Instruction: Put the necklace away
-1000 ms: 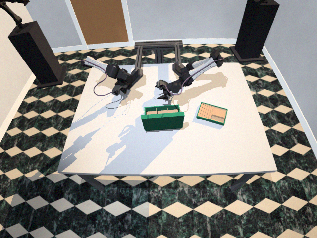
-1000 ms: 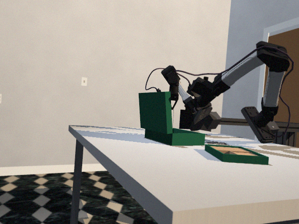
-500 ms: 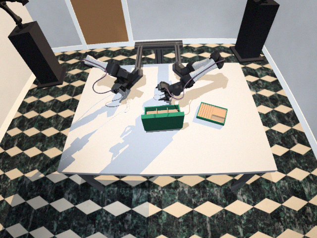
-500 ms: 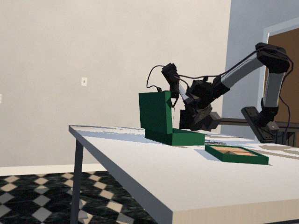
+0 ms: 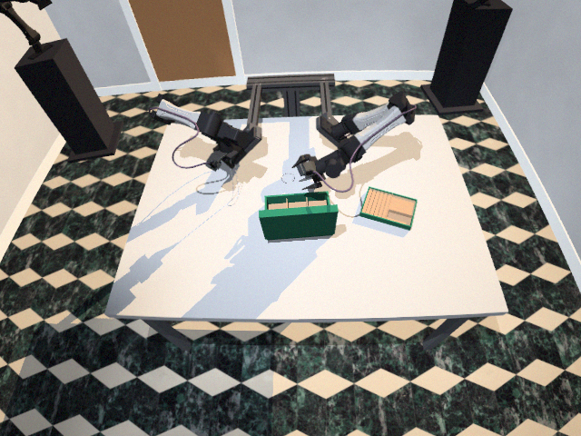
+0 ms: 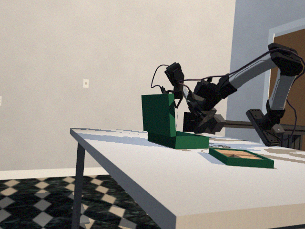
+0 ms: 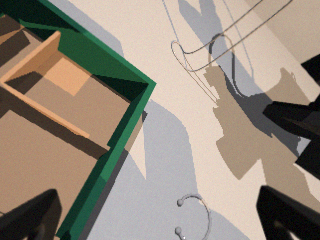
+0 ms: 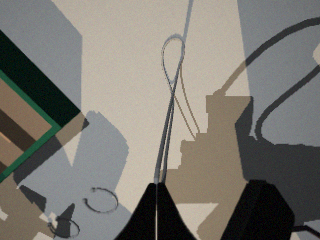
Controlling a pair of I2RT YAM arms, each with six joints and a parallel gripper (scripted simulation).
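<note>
From my end, the tray (image 5: pixel 390 223) (image 6: pixel 249 162) sits beside the jewelry box (image 5: pixel 299 225) (image 6: pixel 192 142) (image 7: pixel 122 135) (image 8: pixel 35 145), both on the table (image 5: pixel 375 276) (image 6: pixel 197 192), bangles (image 7: pixel 207 212) (image 8: pixel 117 202) just outside the box.

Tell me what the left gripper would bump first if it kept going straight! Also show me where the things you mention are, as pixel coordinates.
The left gripper (image 5: pixel 299 176) (image 6: pixel 208 119) (image 7: pixel 158 197) would probably meet a bangle (image 5: pixel 294 178) (image 7: pixel 209 217) (image 8: pixel 117 201), which shows between its open jaws. Depth is unclear, so it might touch the table (image 5: pixel 375 272) (image 6: pixel 221 187) (image 7: pixel 140 30) (image 8: pixel 125 50) instead.

A white tabletop (image 5: pixel 375 276) (image 6: pixel 197 187) stands over a floor (image 5: pixel 323 384) (image 6: pixel 41 204) of cream diamonds on dark green marbling. Toward its back edge, a green jewelry box (image 5: pixel 298 225) (image 6: pixel 157 115) (image 7: pixel 115 155) (image 8: pixel 37 145) shows tan lining; bangles (image 7: pixel 206 215) (image 8: pixel 117 202) are silvery grey.
</note>
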